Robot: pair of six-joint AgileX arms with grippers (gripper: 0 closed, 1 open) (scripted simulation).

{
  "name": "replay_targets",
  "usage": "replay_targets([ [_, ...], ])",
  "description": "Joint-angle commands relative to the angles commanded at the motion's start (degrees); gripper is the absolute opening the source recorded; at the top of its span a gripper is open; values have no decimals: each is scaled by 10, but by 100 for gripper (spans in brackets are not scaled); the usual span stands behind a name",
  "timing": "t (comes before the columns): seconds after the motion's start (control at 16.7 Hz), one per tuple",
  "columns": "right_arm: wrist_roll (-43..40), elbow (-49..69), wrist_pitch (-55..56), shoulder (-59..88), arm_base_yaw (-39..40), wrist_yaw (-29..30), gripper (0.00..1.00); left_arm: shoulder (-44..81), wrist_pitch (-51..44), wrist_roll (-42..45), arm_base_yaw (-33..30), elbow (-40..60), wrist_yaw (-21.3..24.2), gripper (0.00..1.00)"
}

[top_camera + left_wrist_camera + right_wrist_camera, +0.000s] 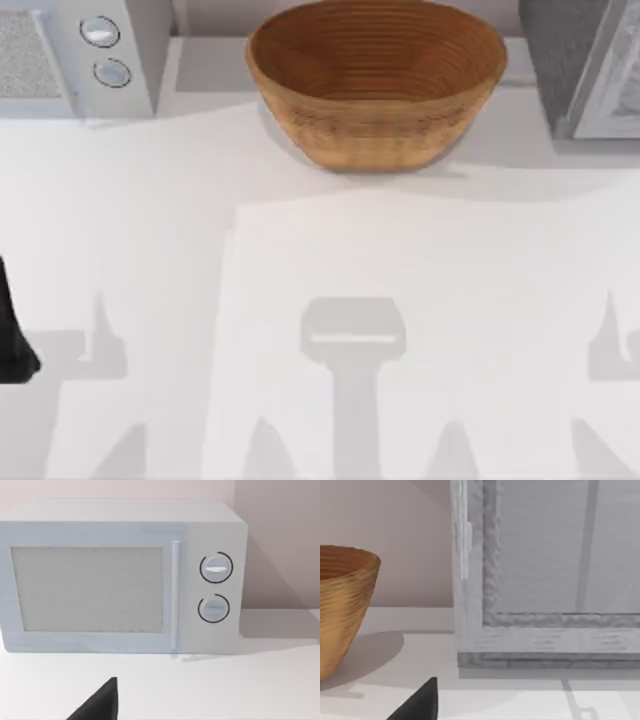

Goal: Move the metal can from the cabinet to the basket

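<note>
White bench (320, 300) spreads across the top view, marked by grey shadows of the arms. At its far left corner stands a white appliance (120, 575) with a speckled window and two round knobs (216, 568) stacked beside the door handle; the left wrist view faces it squarely. At the far right corner stands the cabinet (575, 60), a grey speckled box with its pale white-framed door (555, 570) seen close up in the right wrist view, the door lying flush in its frame. Between these two, at the far middle of the bench, sits the basket (376, 85), a round brown wicker bowl with ribbed coils, its inside bare; it rests apart from the cabinet, with a strip of bench between them. The left arm (15, 330) shows as a dark shape at the left edge of the top view. One dark fingertip (100, 702) of the left pincer rises from the lower edge of its wrist view, and one fingertip (420, 702) of the right pincer does likewise; whether either pincer is apart or together cannot be told. The metal can cannot be made out from any camera, so its place cannot be told.
</note>
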Motion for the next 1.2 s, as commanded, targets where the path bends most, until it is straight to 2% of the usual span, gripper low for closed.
replay_targets([
  [0.24, 1, 19, -4, 17, 3, 2, 100, 0, 0, 0, 0, 0, 0, 100],
  [0.48, 2, 128, -33, 116, 19, 16, 100, 0, 0, 0, 0, 0, 0, 100],
  [1.2, 7, 790, -189, 600, 84, 89, 100, 0, 0, 0, 0, 0, 0, 100],
])
